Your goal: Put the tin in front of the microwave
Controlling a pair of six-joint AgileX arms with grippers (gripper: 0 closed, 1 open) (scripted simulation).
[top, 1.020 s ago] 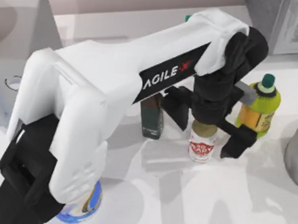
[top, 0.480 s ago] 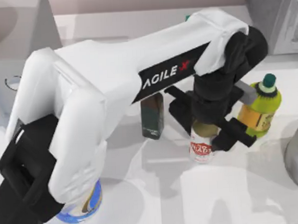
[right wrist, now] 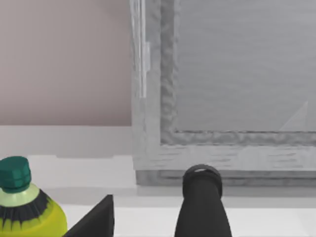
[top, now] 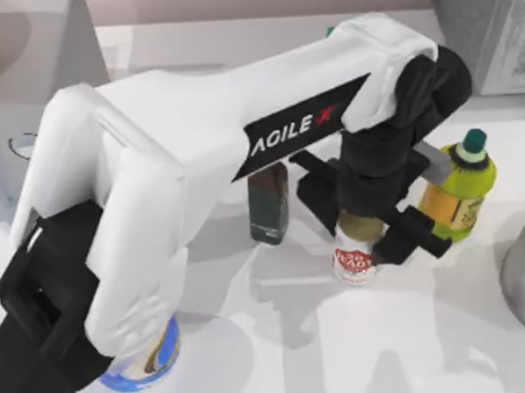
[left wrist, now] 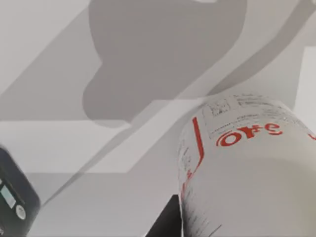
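One microwave (top: 11, 104) is sitting at the back right, one paper roll (top: 152, 361) near the front edge. Left gripper (top: 362, 216) is clamping its fingers on the one tin (top: 354, 260), mid-table between one dark bottle (top: 268, 205) and one yellow-green bottle (top: 459, 191).

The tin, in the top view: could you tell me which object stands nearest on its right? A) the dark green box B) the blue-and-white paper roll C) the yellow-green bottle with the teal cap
C: the yellow-green bottle stands just right of the tin, which the left gripper clamps.
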